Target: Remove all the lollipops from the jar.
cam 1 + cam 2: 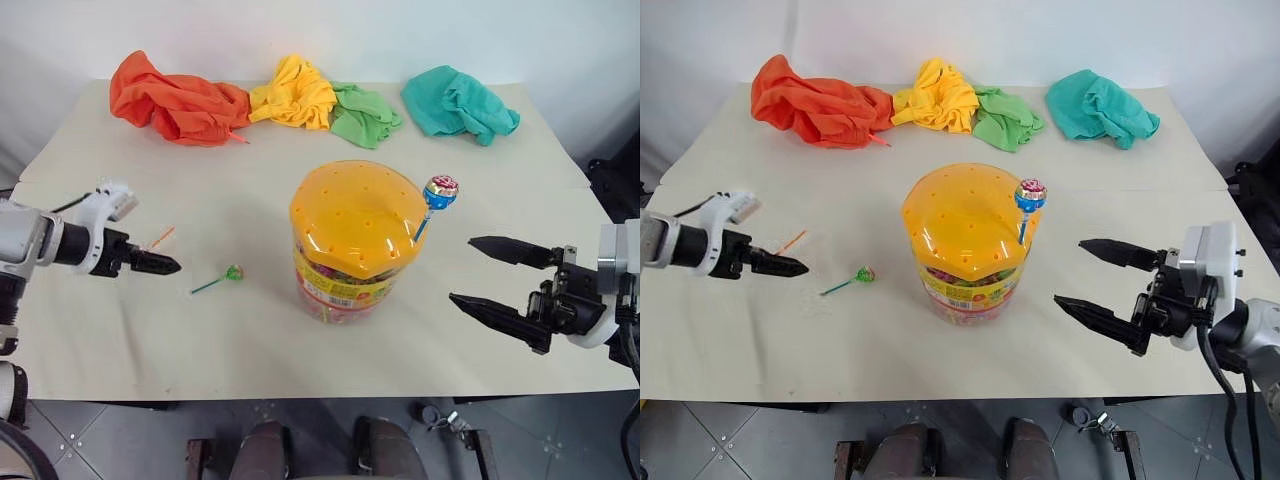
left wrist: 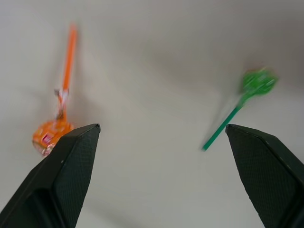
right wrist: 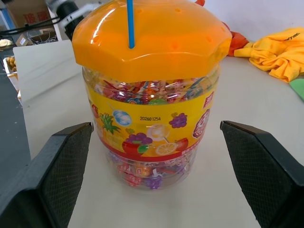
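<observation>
Bare table (image 1: 200, 340) around jar (image 1: 345, 240); cloths (image 1: 300, 100) bunched well behind.

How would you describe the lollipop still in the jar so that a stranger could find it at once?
Start at the jar with the orange lid in the middle of the table. One lollipop stands upright from the lid on a blue stick, while the others lie flat on the table.

We see the jar (image 1: 345, 245) upright mid-table: clear tub, domed orange lid w/ small holes, yellow fruit label. One blue-stick lollipop (image 1: 438, 192) stands tilted in a lid hole on the jar's right edge. Green-stick lollipop (image 1: 228, 275) lies flat on the table left of the jar; orange-stick lollipop (image 2: 53, 135) lies farther left of the jar.
</observation>
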Tool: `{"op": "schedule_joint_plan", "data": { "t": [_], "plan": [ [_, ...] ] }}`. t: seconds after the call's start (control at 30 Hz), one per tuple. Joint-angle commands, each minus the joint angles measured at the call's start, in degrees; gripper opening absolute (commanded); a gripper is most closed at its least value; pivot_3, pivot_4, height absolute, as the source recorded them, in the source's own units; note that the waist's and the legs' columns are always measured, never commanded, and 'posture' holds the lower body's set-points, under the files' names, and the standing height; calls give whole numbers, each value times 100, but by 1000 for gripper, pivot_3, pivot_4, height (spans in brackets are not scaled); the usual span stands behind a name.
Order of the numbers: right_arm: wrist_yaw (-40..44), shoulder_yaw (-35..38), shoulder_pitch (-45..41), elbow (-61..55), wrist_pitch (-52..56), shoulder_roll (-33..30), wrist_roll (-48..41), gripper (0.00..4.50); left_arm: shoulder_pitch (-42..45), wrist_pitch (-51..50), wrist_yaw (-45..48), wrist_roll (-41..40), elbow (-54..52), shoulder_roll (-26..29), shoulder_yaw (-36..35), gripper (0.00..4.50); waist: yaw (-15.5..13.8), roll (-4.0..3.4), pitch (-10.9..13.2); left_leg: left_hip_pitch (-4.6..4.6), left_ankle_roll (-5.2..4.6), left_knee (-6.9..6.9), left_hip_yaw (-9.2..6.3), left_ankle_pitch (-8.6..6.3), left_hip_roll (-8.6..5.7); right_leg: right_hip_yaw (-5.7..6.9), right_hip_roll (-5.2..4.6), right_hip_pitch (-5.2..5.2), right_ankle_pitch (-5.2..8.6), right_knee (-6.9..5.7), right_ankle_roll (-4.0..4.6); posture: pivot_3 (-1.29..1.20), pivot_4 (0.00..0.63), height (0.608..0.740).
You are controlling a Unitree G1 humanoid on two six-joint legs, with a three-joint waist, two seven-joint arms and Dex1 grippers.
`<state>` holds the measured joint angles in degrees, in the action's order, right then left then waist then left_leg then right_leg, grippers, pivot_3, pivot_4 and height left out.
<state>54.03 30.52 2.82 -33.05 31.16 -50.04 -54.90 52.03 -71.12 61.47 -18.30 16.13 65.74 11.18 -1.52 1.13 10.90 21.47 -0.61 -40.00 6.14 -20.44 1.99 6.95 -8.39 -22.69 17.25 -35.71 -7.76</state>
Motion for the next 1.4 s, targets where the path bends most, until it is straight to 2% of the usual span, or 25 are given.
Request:
{"op": "schedule_joint_plan", "data": {
  "t": [0.03, 0.23, 0.3, 0.37, 0.47, 0.57, 0.8, 1.0, 1.17, 1.2, 1.3, 1.4],
  "plan": [
    [82, 330, -69, 64, -143, -121, 52, 4500, 433, 142, 323, -217, -297, 228, -362, 4476, 0, 0, 0, 0, 0, 0, 1, 0, 0, -1, 0, 0, 0, 0, 0, 0, 150, 740],
    [140, 530, -180, 277, -177, -255, 184, 4500, 969, 519, 664, -594, -552, 1, -745, 4476, 6, 0, 0, -1, 0, 0, 2, 0, 0, -2, 0, 0, 0, -2, 0, 0, 150, 740],
    [34, 562, -298, 308, -144, -261, 140, 4500, 768, 1025, 820, -1012, -848, -332, -1297, 4476, 2, 0, 0, -1, 0, -2, 3, 0, 0, -4, 0, 0, 0, -2, 0, 0, 150, 740],
    [-410, 505, -630, 228, 138, -367, -104, 4500, 404, 1884, 1145, -1403, -906, -887, -1748, 4476, 11, -6, -3, -1, 0, -5, 2, 0, 1, -4, 0, 0, 0, -5, 0, 0, 150, 740],
    [-728, 411, -958, 116, 418, -465, -363, 4500, 202, 2799, 1577, -1686, -738, -1437, -2142, 4476, 14, -8, -2, -5, 0, -12, 5, 1, 2, -7, -4, 0, 0, -15, 0, 0, 150, 740],
    [-969, 228, -1304, 4, 632, -520, -653, 4500, 175, 3397, 1989, -1796, -516, -1735, -2213, 4476, 14, -4, 0, -1, 2, -12, 2, 1, 3, -1, -2, -1, 0, -14, 1, 0, 150, 740],
    [-1001, -773, -2147, -112, 881, -637, -625, 4500, -86, 4140, 3018, -1953, -412, -1959, -1979, 4476, 25, -5, 0, -2, 1, -9, 6, 1, 1, -5, -2, -3, 0, -11, 1, 0, 150, 740],
    [-830, -1176, -2707, -125, 943, -535, -903, 4500, -513, 4321, 3102, -2254, -579, -1694, -1963, 4476, 24, -4, 0, 0, 0, -10, 0, 1, 1, -2, -3, -3, 0, -11, 1, 0, 150, 740],
    [-554, -1610, -3226, 96, 958, -554, -753, 4500, -759, 4323, 2933, -2364, -819, -1661, -2067, 4476, 25, -5, 0, 2, 0, -10, 1, 0, 0, -3, -5, -3, 0, -10, 1, 0, 150, 740],
    [-437, -1674, -3321, 113, 990, -621, -735, 4120, -821, 4320, 2865, -2371, -874, -1645, -2087, 4500, 21, -4, 0, 1, 0, -11, 0, 0, 1, -2, -5, -3, 0, -11, 1, 0, 150, 740],
    [-414, -1693, -3518, 238, 982, -533, -764, 3360, -946, 4328, 2784, -2427, -1007, -1649, -2145, 4500, 25, -4, 0, 2, 0, -10, 0, 0, 1, 0, -4, -3, 0, -10, 1, 0, 150, 740],
    [-289, -1729, -3587, 276, 1028, -578, -716, 2296, -1014, 4302, 2718, -2511, -1130, -1689, -2183, 4500, 21, -5, 0, 4, 0, -10, -2, 0, 1, 1, -4, -4, 0, -9, 1, 0, 150, 740]
  ]
}}
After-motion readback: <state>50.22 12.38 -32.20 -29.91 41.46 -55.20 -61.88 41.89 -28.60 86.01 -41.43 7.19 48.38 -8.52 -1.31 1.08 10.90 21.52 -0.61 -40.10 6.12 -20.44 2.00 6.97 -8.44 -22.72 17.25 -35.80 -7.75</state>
